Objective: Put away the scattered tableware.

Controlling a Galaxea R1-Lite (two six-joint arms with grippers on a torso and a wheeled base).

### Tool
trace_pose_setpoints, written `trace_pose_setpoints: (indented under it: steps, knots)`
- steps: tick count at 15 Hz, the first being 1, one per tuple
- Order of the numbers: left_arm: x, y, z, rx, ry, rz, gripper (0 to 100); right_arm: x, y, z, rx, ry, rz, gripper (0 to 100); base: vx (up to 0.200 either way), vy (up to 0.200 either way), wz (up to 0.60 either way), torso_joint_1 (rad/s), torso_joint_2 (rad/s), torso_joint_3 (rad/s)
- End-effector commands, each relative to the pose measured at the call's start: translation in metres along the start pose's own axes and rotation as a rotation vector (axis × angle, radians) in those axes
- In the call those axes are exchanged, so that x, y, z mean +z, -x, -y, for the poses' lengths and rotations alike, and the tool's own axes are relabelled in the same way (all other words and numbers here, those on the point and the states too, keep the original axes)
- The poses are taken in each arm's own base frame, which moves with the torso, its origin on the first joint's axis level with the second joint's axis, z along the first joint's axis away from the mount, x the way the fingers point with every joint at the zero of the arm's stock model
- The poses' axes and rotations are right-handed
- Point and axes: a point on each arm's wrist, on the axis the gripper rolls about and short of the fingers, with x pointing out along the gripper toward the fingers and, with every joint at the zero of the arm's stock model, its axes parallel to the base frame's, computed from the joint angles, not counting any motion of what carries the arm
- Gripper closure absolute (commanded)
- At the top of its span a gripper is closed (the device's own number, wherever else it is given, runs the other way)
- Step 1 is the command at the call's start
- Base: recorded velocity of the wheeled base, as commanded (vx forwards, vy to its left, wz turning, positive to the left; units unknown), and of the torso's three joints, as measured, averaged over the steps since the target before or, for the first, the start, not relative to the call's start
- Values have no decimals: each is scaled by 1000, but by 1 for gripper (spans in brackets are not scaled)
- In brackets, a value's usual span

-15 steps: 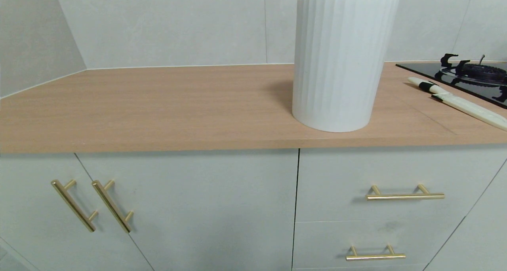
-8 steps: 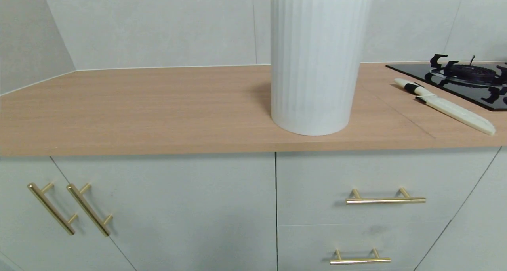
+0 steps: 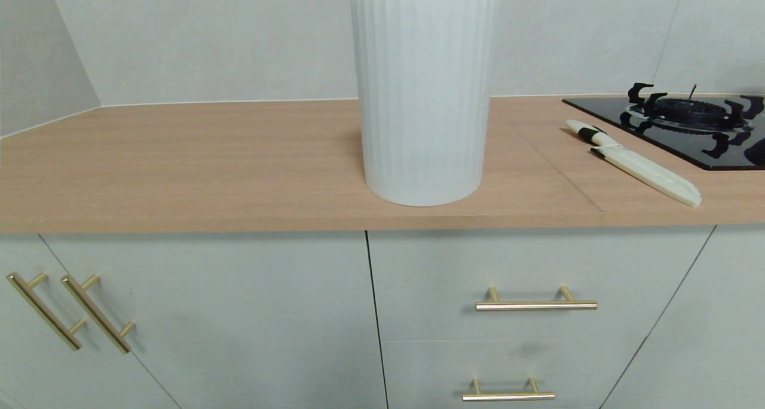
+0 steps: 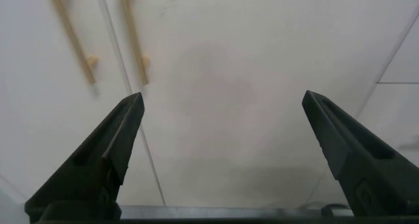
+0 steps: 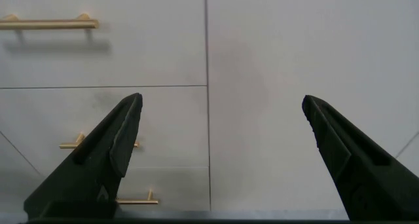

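Note:
A cream knife [image 3: 633, 162] with a black band on its handle lies on the wooden counter [image 3: 179, 170] at the right, beside the hob. A tall white ribbed container [image 3: 424, 95] stands upright near the counter's front edge, left of the knife. My left gripper [image 4: 219, 116] is open with nothing between its fingers, facing the pale cabinet doors below the counter. My right gripper [image 5: 219, 116] is open too and holds nothing, facing the drawer fronts.
A black hob [image 3: 675, 122] with a burner grate sits at the back right. Under the counter are cabinet doors with slanted gold handles [image 3: 95, 313] at the left and drawers with gold bar handles [image 3: 536, 304] at the right.
The head camera has moved sideways to the right, so the container, knife and hob sit further left in the picture. Nothing on the counter has moved.

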Motion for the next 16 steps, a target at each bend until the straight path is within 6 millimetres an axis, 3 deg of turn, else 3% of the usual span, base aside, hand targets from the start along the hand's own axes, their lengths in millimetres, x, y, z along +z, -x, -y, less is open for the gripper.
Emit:
trace_pose_setpoints:
  steps: [1,13,16]
  knots:
    - [0,0,0,1,0,-1,0,0,0,0,1,0,-1,0,0,0,0,0,0,0]
    - [0,0,0,1,0,-1,0,0,0,0,2,0,0,0,0,0,0,0,0,0]
    - [0,0,0,1,0,-1,0,0,0,0,2,0,-1,0,0,0,0,58,-240,-177]
